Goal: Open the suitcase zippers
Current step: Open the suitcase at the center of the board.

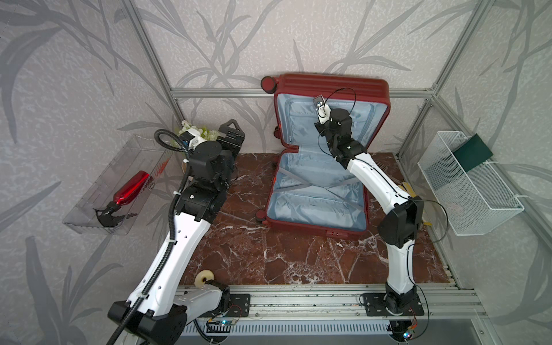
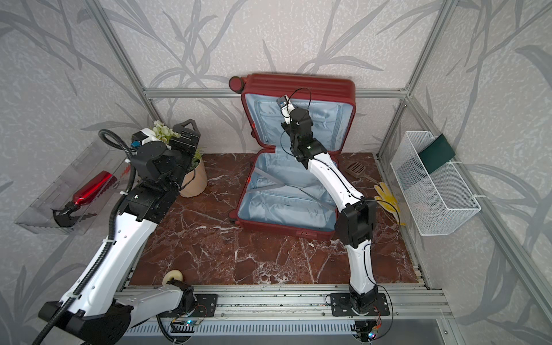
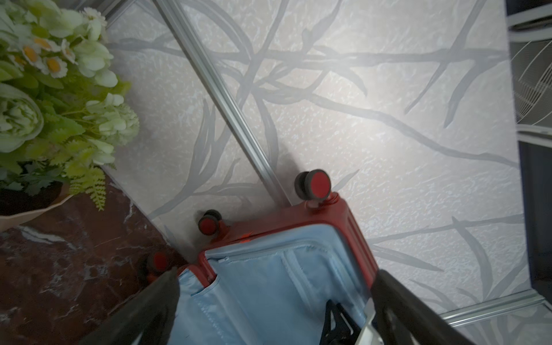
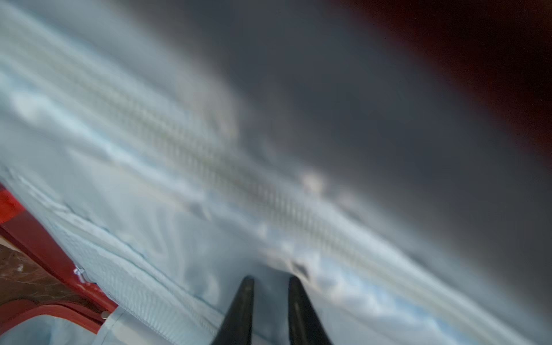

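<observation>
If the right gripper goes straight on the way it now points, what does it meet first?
Most likely the light blue lining in the raised half of the suitcase, beside a pocket zip. The right gripper points at it; blur hides the gap.

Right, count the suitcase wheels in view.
4 wheels, all on the suitcase, left-arm side. One at the upright half's top corner, one at its bottom corner by the hinge, one on the flat half by the hinge, one at its near corner.
</observation>
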Robot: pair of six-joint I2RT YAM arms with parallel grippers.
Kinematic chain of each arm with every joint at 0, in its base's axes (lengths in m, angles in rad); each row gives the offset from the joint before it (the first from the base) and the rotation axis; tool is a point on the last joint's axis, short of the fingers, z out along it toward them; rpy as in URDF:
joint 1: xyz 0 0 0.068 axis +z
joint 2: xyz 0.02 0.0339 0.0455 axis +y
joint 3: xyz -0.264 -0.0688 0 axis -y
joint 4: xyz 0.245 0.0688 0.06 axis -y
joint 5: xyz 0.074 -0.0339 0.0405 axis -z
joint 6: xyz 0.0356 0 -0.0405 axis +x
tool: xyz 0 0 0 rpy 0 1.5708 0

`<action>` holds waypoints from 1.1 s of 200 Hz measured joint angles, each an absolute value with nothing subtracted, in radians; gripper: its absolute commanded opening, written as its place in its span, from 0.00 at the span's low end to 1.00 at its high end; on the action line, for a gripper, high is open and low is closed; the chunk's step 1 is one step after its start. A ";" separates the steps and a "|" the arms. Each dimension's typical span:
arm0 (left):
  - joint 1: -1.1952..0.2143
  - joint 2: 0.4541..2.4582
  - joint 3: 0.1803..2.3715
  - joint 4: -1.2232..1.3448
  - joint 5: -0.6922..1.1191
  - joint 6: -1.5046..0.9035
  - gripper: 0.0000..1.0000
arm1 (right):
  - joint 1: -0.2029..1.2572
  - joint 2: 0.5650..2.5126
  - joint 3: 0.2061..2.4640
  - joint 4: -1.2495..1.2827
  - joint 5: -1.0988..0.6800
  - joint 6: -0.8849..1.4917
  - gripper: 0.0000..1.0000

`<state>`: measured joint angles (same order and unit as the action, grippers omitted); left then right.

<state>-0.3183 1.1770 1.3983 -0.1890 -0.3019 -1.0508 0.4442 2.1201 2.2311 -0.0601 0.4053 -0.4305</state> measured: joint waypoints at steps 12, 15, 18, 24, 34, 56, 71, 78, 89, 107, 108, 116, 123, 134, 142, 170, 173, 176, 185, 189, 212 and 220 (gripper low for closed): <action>-0.327 1.196 1.365 -0.213 -0.279 -1.044 0.99 | 0.409 2.164 2.296 -0.122 0.363 -0.353 0.36; -0.329 1.201 1.356 -0.219 -0.272 -1.040 0.99 | 0.402 2.173 2.306 -0.134 0.350 -0.331 0.36; -0.331 1.205 1.347 -0.224 -0.266 -1.038 0.99 | 0.394 2.181 2.317 -0.149 0.340 -0.314 0.36; -0.336 1.213 1.331 -0.235 -0.255 -1.028 0.99 | 0.381 2.193 2.329 -0.172 0.314 -0.278 0.38; -0.345 1.225 1.309 -0.258 -0.239 -1.011 0.99 | 0.360 2.201 2.339 -0.215 0.279 -0.228 0.41; -0.360 1.250 1.296 -0.305 -0.221 -0.955 0.99 | 0.337 2.201 2.340 -0.297 0.205 -0.166 0.49; -0.365 1.265 1.296 -0.318 -0.214 -0.900 0.99 | 0.340 2.191 2.334 -0.348 0.154 -0.138 0.52; -0.366 1.275 1.296 -0.324 -0.212 -0.872 0.99 | 0.340 2.178 2.323 -0.371 0.132 -0.124 0.52; -0.366 1.299 1.296 -0.329 -0.207 -0.823 0.99 | 0.342 2.148 2.296 -0.410 0.101 -0.102 0.53; -0.367 1.363 1.296 -0.330 -0.162 -0.752 0.98 | 0.346 2.065 2.201 -0.451 0.065 -0.079 0.54; -0.367 1.367 1.296 -0.331 -0.159 -0.751 0.98 | 0.346 2.060 2.195 -0.453 0.064 -0.078 0.54; -0.370 1.406 1.299 -0.341 -0.131 -0.727 0.97 | 0.345 2.004 2.127 -0.458 0.044 -0.070 0.54; -0.379 1.442 1.304 -0.353 -0.107 -0.708 0.96 | 0.345 1.948 2.056 -0.457 0.031 -0.060 0.54; -0.411 1.503 1.313 -0.384 -0.072 -0.675 0.95 | 0.344 1.857 1.939 -0.453 0.006 -0.047 0.54; -0.442 1.539 1.314 -0.403 -0.057 -0.655 0.94 | 0.342 1.796 1.863 -0.449 -0.010 -0.038 0.54; -0.557 1.594 1.277 -0.438 -0.015 -0.610 0.80 | 0.332 1.696 1.771 -0.455 -0.053 -0.014 0.54; -0.567 1.594 1.267 -0.441 -0.012 -0.603 0.79 | 0.331 1.695 1.774 -0.453 -0.060 -0.014 0.54; -0.575 1.594 1.258 -0.441 -0.008 -0.605 0.78 | 0.331 1.695 1.782 -0.456 -0.061 -0.010 0.54; -0.594 1.592 1.228 -0.445 -0.006 -0.598 0.76 | 0.327 1.707 1.816 -0.467 -0.070 -0.006 0.54; -0.599 1.592 1.215 -0.445 -0.006 -0.600 0.76 | 0.327 1.715 1.834 -0.471 -0.072 -0.004 0.54; -0.621 1.592 1.132 -0.452 -0.030 -0.603 0.75 | 0.325 1.781 1.976 -0.484 -0.062 0.009 0.54; -0.628 1.592 1.111 -0.453 -0.047 -0.600 0.75 | 0.321 1.814 2.041 -0.489 -0.054 0.016 0.54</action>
<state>-0.6285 1.5917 1.1107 -0.4530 -0.0467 -0.6003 0.3210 1.8145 2.0415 -0.4889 -0.0536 0.0162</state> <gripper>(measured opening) 0.750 0.542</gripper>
